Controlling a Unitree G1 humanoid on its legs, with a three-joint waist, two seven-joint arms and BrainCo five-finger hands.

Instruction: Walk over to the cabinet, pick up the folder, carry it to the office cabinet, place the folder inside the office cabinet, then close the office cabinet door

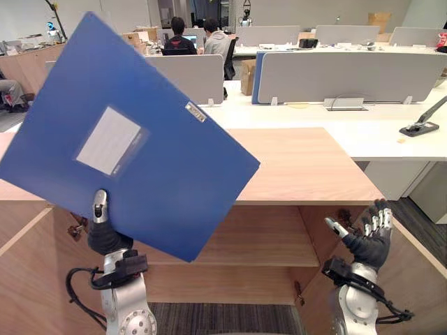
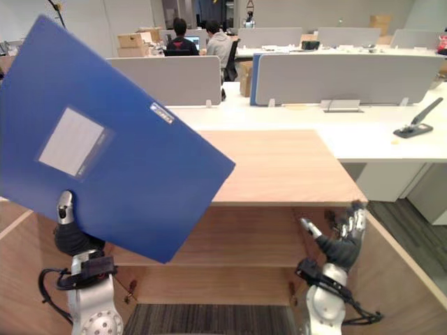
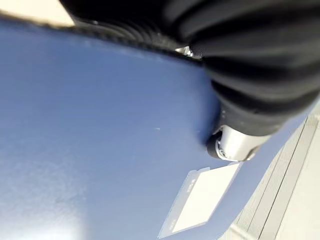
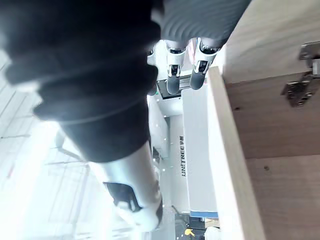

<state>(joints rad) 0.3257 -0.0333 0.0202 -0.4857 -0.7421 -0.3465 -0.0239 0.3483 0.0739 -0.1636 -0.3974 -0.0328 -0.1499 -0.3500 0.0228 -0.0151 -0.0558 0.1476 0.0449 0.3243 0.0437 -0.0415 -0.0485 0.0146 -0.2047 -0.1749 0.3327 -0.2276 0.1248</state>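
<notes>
one folder point(image 1: 164, 178) gripped by left hand point(image 1: 103, 234); right hand point(image 1: 368, 241) relaxed

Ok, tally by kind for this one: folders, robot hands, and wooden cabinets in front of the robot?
blue folder: 1
hands: 2, the left hand gripping it, the right hand open
wooden cabinet: 1
total: 4
</notes>
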